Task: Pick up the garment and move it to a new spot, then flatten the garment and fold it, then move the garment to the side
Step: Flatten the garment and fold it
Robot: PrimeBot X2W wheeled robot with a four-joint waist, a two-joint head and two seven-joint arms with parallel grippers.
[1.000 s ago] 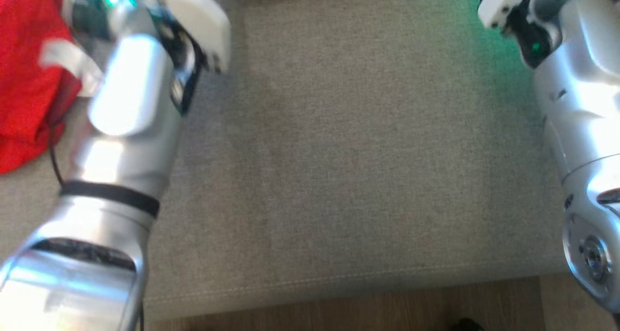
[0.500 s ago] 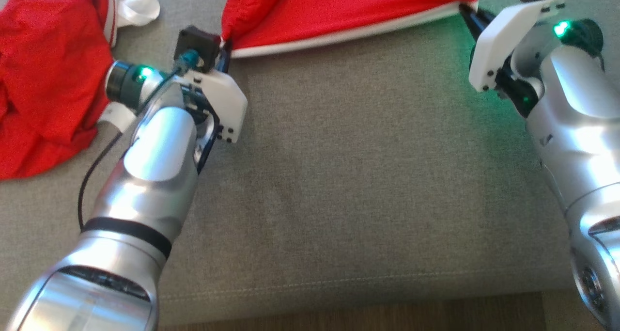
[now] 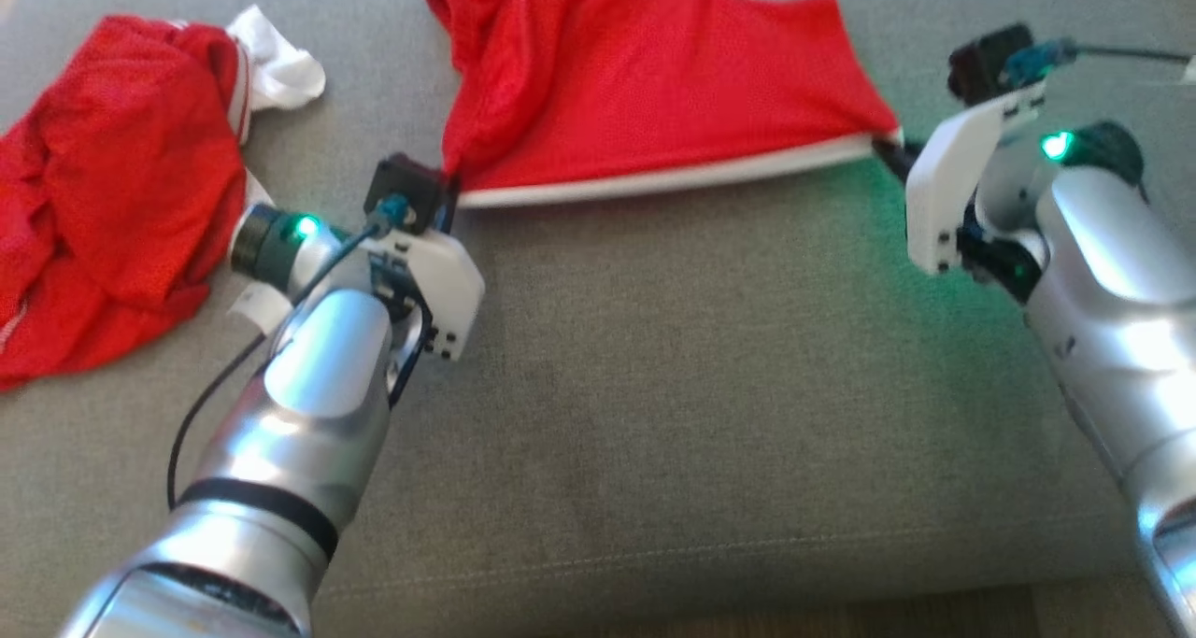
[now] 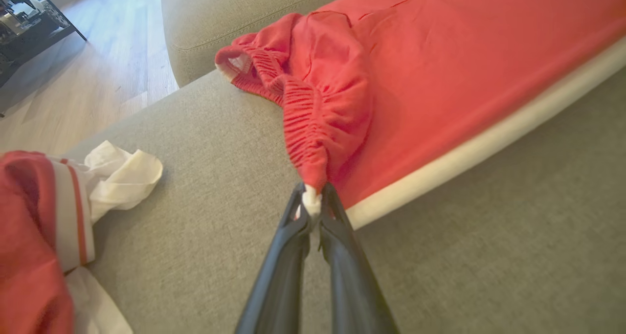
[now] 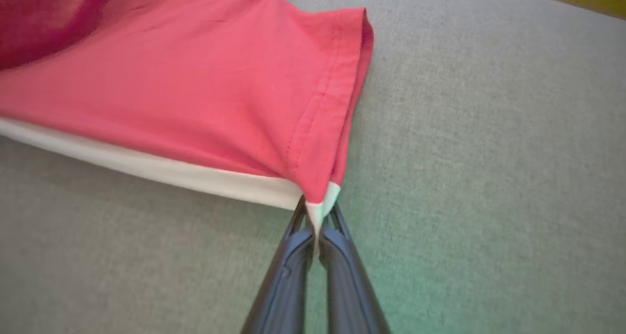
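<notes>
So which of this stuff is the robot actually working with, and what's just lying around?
In the job: red garment, its white-edged hem stretched between left gripper and right gripper, both shut on it.
Lying about: crumpled red clothing, white cloth beside it, both on the grey cushion.

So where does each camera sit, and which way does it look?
Head view: on the head, looking forward and down at the grey sofa; both forearms show, left gripper and right gripper pinching the red garment.
Left wrist view: on the left wrist, looking along its own dark fingers at the garment's gathered corner.
Right wrist view: on the right wrist, looking along its fingers at the other corner.
Shared: all three show the garment's white edge band.
</notes>
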